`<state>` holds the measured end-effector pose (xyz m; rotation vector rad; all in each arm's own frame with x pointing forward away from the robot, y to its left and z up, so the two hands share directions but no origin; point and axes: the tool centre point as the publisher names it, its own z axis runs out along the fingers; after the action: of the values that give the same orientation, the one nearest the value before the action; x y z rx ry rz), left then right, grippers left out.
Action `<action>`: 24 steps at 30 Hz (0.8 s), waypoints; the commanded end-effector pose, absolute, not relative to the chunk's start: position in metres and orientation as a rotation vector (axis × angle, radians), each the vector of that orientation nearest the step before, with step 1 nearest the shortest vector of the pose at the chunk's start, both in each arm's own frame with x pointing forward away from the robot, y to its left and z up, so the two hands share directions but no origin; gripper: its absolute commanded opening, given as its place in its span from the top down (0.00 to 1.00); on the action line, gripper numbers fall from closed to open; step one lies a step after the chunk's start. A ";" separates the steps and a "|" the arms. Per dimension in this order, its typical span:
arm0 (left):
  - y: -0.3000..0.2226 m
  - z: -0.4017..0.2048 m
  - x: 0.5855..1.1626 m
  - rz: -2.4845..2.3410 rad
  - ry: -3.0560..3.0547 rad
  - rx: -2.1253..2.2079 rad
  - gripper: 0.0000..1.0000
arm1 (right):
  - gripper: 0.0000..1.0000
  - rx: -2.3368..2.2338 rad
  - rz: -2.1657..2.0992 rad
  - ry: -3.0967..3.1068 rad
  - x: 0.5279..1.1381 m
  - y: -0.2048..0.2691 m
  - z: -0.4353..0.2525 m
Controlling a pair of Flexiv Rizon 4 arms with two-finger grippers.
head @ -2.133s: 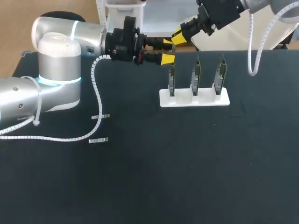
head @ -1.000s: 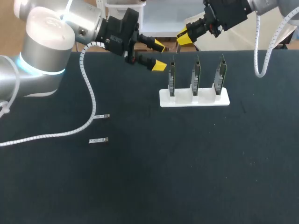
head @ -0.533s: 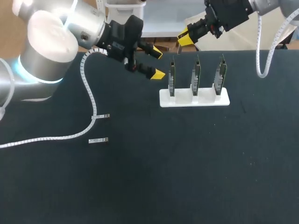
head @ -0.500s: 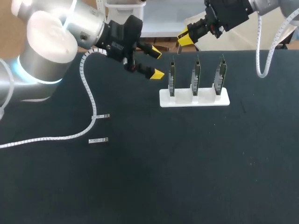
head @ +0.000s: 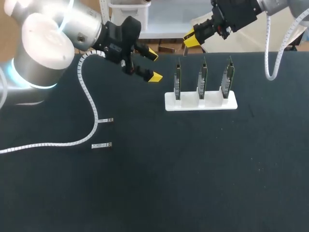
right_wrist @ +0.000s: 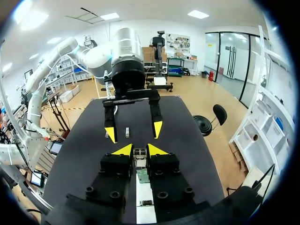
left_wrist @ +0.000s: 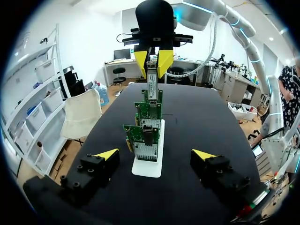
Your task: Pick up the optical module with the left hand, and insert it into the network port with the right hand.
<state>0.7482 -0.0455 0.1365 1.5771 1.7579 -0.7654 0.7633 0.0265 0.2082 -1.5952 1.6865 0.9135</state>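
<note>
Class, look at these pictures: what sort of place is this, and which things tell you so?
Probably a robotics test bench for electronics work: the left gripper and right gripper, both yellow-tipped, hang above a black table where a white holder stands three circuit boards upright.

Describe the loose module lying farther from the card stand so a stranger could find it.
On the black table, find the white stand holding three upright cards. Left of it, two small silver modules lie beside a white cable. Yours is the module nearer the table's front edge.
</note>
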 end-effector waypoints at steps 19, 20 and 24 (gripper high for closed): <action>-0.055 0.131 0.768 -0.800 1.751 1.603 0.00 | 1.00 -1.600 0.925 1.685 0.765 0.023 0.208; -0.055 0.131 0.768 -0.800 1.751 1.603 0.00 | 1.00 -1.602 0.925 1.684 0.765 0.023 0.208; -0.055 0.131 0.768 -0.800 1.751 1.603 0.00 | 1.00 -1.616 0.930 1.674 0.763 0.025 0.208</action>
<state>0.7681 -0.0556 0.1310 1.6036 1.7488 -0.8022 0.7609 0.0240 0.2078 -1.6112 1.6776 0.9257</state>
